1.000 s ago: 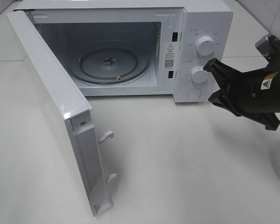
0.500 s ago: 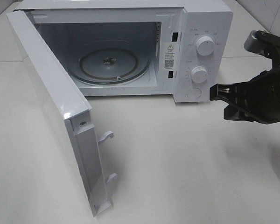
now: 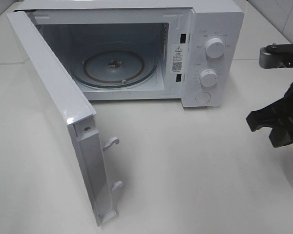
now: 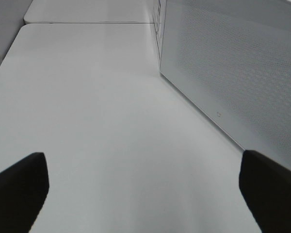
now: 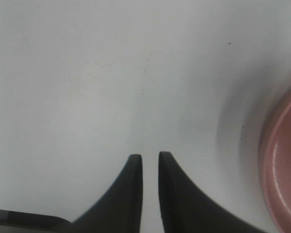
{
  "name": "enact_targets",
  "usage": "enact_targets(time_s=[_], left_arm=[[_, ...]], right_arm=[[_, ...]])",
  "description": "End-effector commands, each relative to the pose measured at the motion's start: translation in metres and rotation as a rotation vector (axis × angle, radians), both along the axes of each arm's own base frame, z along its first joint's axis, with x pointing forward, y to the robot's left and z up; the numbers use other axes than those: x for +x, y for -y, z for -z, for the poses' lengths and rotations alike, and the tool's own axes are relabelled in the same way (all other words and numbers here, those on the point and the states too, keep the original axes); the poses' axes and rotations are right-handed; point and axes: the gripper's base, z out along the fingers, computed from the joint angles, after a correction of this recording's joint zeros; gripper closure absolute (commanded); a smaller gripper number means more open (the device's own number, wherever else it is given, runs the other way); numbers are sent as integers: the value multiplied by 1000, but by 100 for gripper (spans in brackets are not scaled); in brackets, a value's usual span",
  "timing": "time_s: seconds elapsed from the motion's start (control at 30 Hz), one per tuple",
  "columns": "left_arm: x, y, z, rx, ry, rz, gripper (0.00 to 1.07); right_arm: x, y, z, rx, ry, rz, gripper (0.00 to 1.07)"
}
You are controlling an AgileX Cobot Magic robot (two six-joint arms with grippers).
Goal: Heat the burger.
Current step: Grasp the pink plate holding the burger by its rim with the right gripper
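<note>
The burger is out of view in every frame. The white microwave [image 3: 212, 29] stands at the back with its door [image 3: 53, 112] swung wide open and its glass turntable [image 3: 115, 68] bare. My right gripper [image 3: 250, 123] hovers at the right edge, away from the control knobs [image 3: 208, 78]. In the right wrist view my right gripper [image 5: 150, 158] is all but shut, a thin slit between the fingertips [image 5: 134, 162] and nothing in it, over bare tabletop. My left gripper [image 4: 143, 194] is wide open and empty beside the microwave door's outer face [image 4: 233, 73].
The rim of a round pink plate [image 5: 281, 170] lies close to my right gripper, past its fingertips. The open door juts far forward across the left of the white table [image 3: 195, 165]. Two latch hooks [image 3: 111, 142] stick out from the door's edge.
My right gripper has drawn back from in front of the microwave's knobs toward the right edge and lower. The left gripper stays wide open.
</note>
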Motion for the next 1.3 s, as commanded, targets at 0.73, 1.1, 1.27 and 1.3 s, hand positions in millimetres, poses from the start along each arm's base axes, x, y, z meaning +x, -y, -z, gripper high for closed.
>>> enact_targets(time_s=[0.73,1.1,1.27,1.3], left_arm=[[-1,0,0,-8,2,-3,7],[-1,0,0,-8,2,-3,7],[-1,0,0,-8,2,-3,7],[-1,0,0,-8,2,-3,7]], right_arm=[[6,56,-1,-139,-19,12,5],[8,87,2,-165,-41,139,9],[11,88,13,-163,-85,144,10],[11,88,13,-163,-85,144,10]])
